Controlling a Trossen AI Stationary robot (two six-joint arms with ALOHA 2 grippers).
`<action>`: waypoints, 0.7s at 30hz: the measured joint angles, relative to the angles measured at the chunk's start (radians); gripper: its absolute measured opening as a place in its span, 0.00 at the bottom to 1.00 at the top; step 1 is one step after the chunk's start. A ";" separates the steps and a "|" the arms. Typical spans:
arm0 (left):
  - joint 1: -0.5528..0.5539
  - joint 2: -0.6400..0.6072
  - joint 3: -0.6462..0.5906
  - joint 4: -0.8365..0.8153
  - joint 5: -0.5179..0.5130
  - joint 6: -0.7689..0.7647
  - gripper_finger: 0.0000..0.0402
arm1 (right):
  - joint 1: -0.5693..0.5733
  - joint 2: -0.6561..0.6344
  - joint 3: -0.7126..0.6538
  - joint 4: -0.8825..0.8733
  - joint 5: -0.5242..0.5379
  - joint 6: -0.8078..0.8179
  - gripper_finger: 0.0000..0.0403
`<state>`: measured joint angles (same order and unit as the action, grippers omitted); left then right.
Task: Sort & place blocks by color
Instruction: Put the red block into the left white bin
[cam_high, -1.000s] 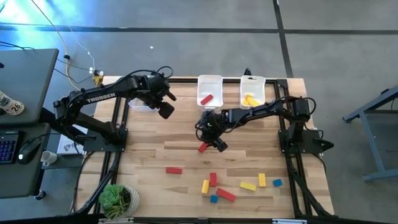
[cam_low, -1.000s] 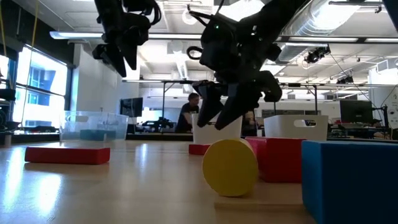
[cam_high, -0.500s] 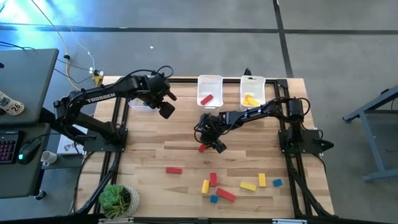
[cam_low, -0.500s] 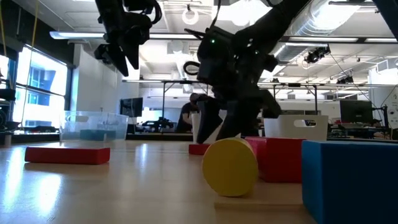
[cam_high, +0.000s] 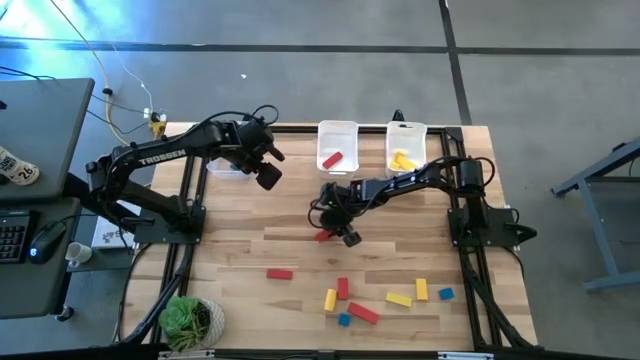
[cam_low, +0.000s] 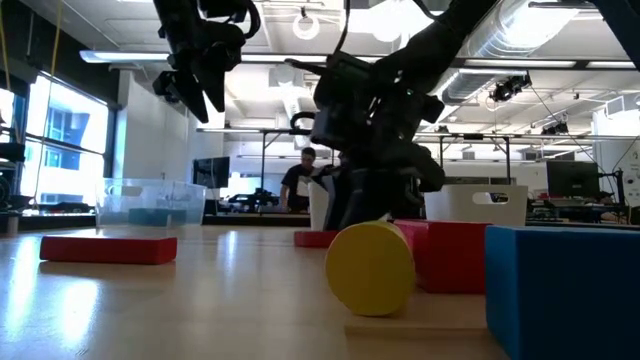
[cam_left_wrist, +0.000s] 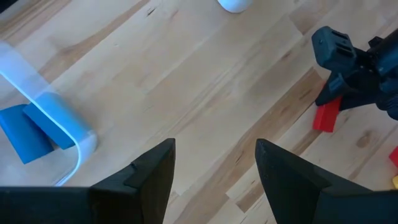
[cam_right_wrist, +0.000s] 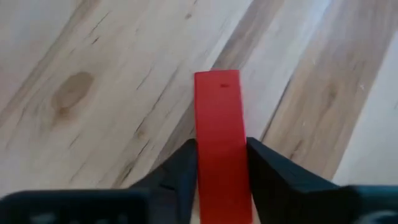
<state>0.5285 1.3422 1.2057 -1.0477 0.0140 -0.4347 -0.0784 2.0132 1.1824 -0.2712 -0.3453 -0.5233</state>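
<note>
At mid-surface the right tool (cam_high: 336, 232) pinches a red bar (cam_right_wrist: 219, 140) by one end, its fingers touching both sides; lifted so, the bar could pivot and slip; the left tool (cam_high: 266, 172) hangs open, empty.

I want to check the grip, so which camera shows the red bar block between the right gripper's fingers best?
The right wrist view: the red bar block is mid-frame, both dark fingers pressed against its sides. The high view shows only a red sliver under the right gripper. The left wrist view shows it far off; the low view, partly hidden.
</note>
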 joint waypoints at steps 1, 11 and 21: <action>0.000 0.000 0.000 0.000 0.000 0.000 0.52 | 0.000 -0.001 0.000 -0.002 0.000 0.021 0.21; 0.000 0.000 0.000 0.000 0.000 0.007 0.52 | 0.000 -0.004 0.027 -0.026 0.050 0.170 0.19; 0.000 0.000 0.000 0.023 -0.010 0.071 0.52 | -0.027 -0.006 0.187 -0.212 0.298 0.236 0.19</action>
<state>0.5285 1.3426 1.2057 -1.0244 0.0038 -0.3634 -0.1054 2.0071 1.3691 -0.4836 -0.0471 -0.2875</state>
